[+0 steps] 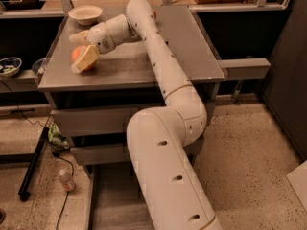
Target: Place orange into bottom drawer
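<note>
The orange [76,53] rests near the front left corner of the grey counter [124,66]. My gripper [80,49] reaches over the counter and is open, straddling the fruit. One finger [77,36] is behind the orange and the other finger [88,61] covers its front right side. Low down by the floor, the bottom drawer [111,198] stands pulled out, with my arm hiding most of it. Two shut grey drawer fronts sit above it.
A pale bowl [85,14] stands at the counter's back left. A small patterned bowl [9,65] sits on a lower shelf to the left. On the floor at left lie a plastic bottle [66,180], a green bag [56,138] and a black stand leg.
</note>
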